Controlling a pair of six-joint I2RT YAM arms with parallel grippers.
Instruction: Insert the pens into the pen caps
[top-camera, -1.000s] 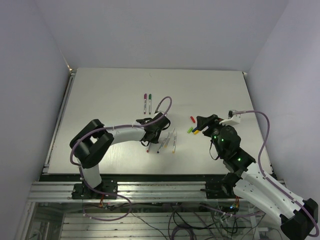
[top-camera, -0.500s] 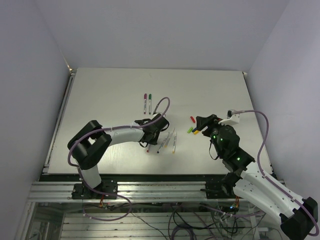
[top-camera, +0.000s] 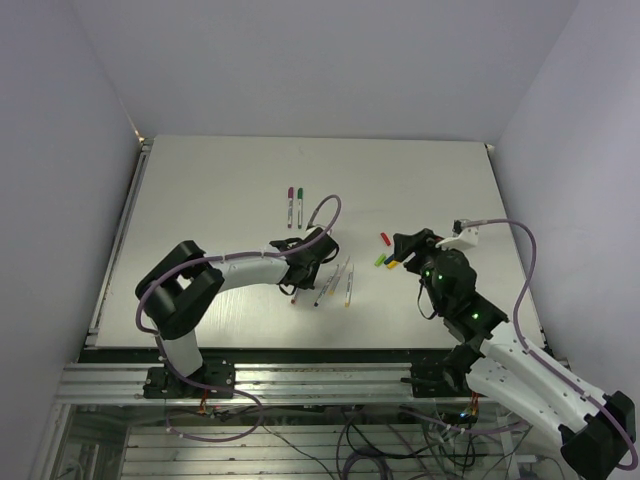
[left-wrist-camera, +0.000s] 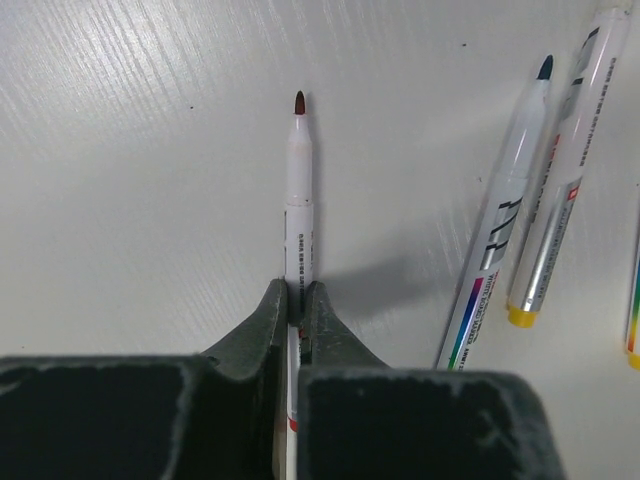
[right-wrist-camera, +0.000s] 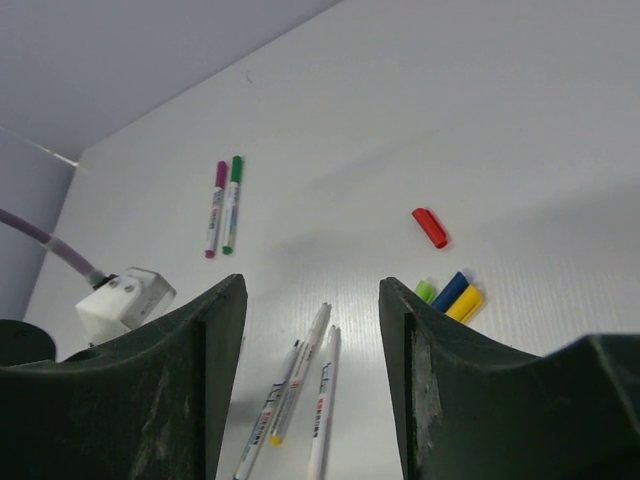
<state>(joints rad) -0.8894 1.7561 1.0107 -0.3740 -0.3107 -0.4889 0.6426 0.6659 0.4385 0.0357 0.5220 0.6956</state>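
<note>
My left gripper (left-wrist-camera: 297, 296) is shut on a whitish pen (left-wrist-camera: 298, 215) with a dark red tip, held low at the table; in the top view the gripper (top-camera: 303, 274) holds this pen (top-camera: 295, 296). Three loose pens (top-camera: 335, 283) lie just to its right, and in the left wrist view one shows a dark blue tip (left-wrist-camera: 512, 235) and one a yellow end (left-wrist-camera: 556, 200). The red cap (right-wrist-camera: 430, 227), green cap (right-wrist-camera: 426, 290), blue cap (right-wrist-camera: 450, 291) and yellow cap (right-wrist-camera: 466, 302) lie ahead of my open, empty right gripper (right-wrist-camera: 312, 288), which hovers near them (top-camera: 405, 250).
Two capped pens, magenta (top-camera: 290, 207) and green (top-camera: 299, 207), lie side by side farther back on the white table (top-camera: 200, 200). They also show in the right wrist view (right-wrist-camera: 223, 205). Walls close in the table on the left, back and right.
My left gripper has shifted slightly towards the near left with the red-tipped pen in it. The right arm has barely moved.
</note>
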